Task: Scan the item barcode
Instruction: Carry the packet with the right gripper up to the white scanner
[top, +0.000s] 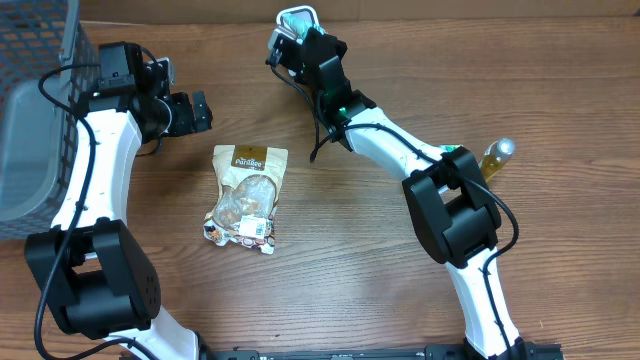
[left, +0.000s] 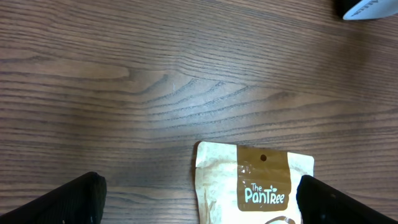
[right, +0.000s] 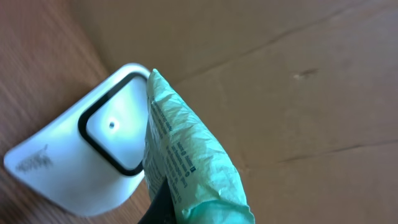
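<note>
Green packet (right: 186, 162) in tight right pincer (top: 298, 32) (left pincer (top: 197, 110) wide)

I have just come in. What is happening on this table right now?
A barcode scan is under way. The right fingers are shut on a crumpled green packet, holding it in front of the window of the white scanner at the far side of the table; whether it touches, I cannot tell. The left fingers stand wide open and empty, aimed at a tan snack pouch that lies flat on the table, apart from it.
</note>
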